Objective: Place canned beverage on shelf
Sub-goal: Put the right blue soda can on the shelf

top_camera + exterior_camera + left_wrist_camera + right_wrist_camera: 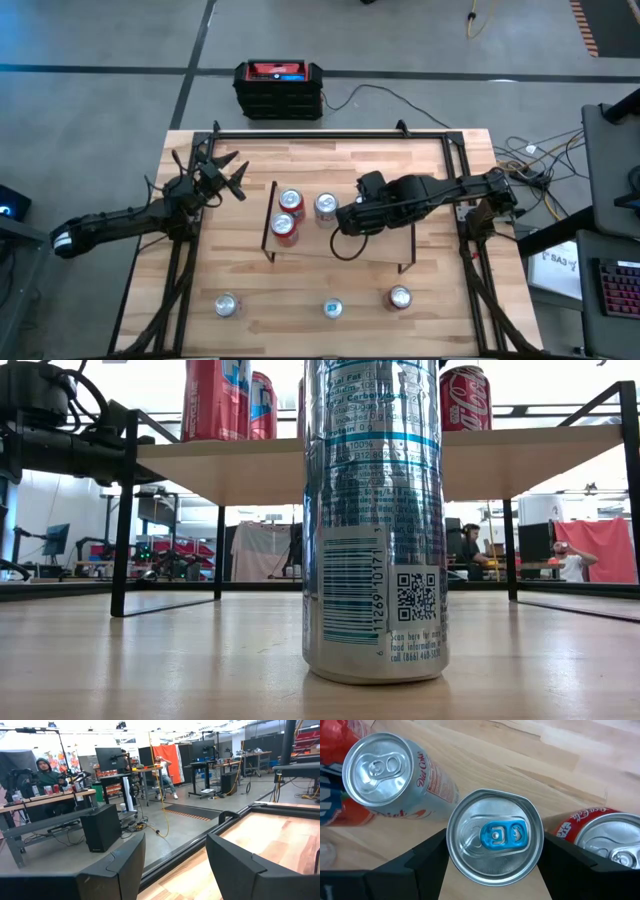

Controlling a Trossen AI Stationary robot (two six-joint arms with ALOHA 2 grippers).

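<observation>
While the right gripper (pixel 495 855) hangs over the shelf (pixel 310 248), its fingers are clamped on either side of a silver can with a blue tab (pixel 495 837). I can't tell if the can's bottom is on the board yet. No brand shows on that one, just the lid. Right beside it is a Diet Coke can (pixel 395 775), easy to read down the side, and on the other side is a red Coca-Cola can (pixel 600 830) with the script partly showing. From the top-down view I count three can tops on the shelf next to the gripper (pixel 291 200) (pixel 285 228) (pixel 326 207), plus three more cans standing on the tabletop in a front row (pixel 227 305) (pixel 333 308) (pixel 399 297). The middle front can (pixel 375 520) fills the low view: silver and blue, barcode, QR code, tiny "Scan here" print, brand not readable. The left gripper (pixel 225 175) sits off over the table's far left part, fingers spread apart, holding nothing.
</observation>
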